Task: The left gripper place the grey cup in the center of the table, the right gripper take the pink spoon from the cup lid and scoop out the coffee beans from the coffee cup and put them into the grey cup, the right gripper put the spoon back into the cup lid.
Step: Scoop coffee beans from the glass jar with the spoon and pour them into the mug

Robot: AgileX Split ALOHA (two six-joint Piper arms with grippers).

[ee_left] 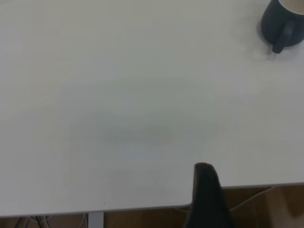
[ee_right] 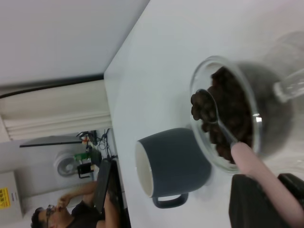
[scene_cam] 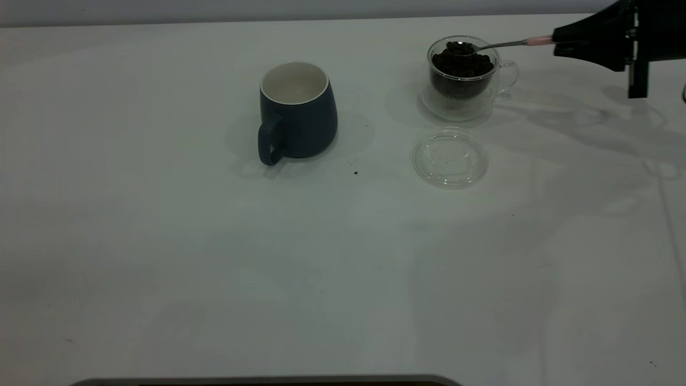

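Note:
The grey cup (scene_cam: 297, 110) stands upright near the middle of the table (scene_cam: 161, 241), empty, handle toward the front. It also shows in the left wrist view (ee_left: 284, 21) and the right wrist view (ee_right: 173, 161). The coffee cup (scene_cam: 466, 80) stands at the back right, filled with coffee beans (scene_cam: 462, 67). My right gripper (scene_cam: 560, 43) is shut on the pink spoon (scene_cam: 538, 40) by its pink handle (ee_right: 259, 171). The spoon's steel bowl (ee_right: 205, 107) holds some beans at the coffee cup's mouth. The cup lid (scene_cam: 450, 157) lies empty in front of the coffee cup. My left gripper (ee_left: 206, 194) hangs at the table's edge, far from the cups.
Tiny dark specks (scene_cam: 355, 172) lie on the table between the grey cup and the lid. A dark grey edge (scene_cam: 268, 381) runs along the table's front. Beyond the table's far end a seated person (ee_right: 45, 213) and equipment show.

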